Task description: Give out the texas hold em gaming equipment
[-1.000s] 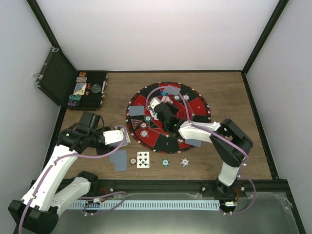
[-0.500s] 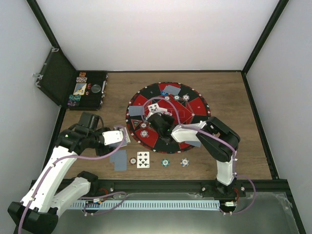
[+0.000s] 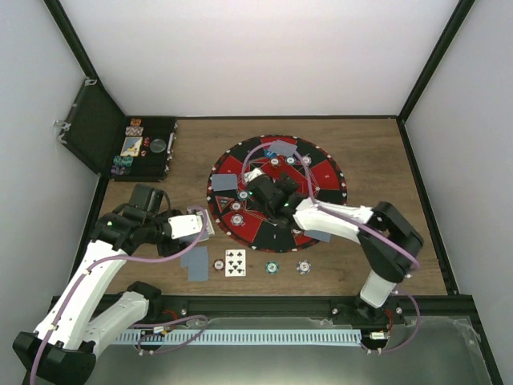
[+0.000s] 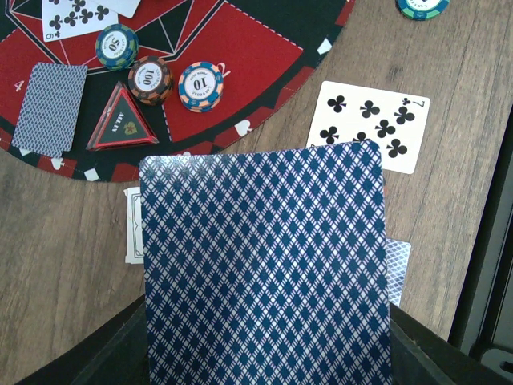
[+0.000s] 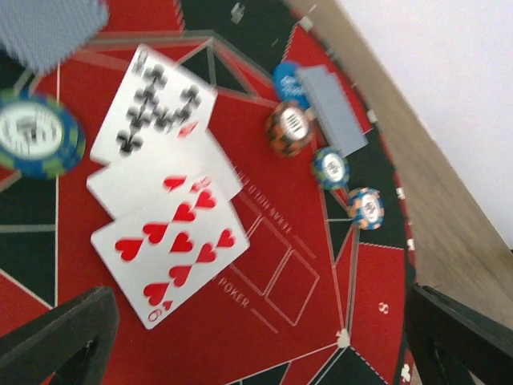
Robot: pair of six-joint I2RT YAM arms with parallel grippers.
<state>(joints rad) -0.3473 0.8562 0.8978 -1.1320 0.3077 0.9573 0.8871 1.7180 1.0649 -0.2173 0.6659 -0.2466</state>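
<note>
Dealing hold'em cards.
My left jaws are clenching the blue-backed cards [image 4: 264, 265] toward the bench's left edge as supply; my right jaws are gaping empty above three face-up cards [image 5: 172, 241] mid-bench.

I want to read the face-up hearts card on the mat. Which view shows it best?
Right wrist: the hearts card lies whole and close, its red pips plain. Top external shows only a small white patch by the right gripper, unreadable. Left wrist does not show it.
</note>
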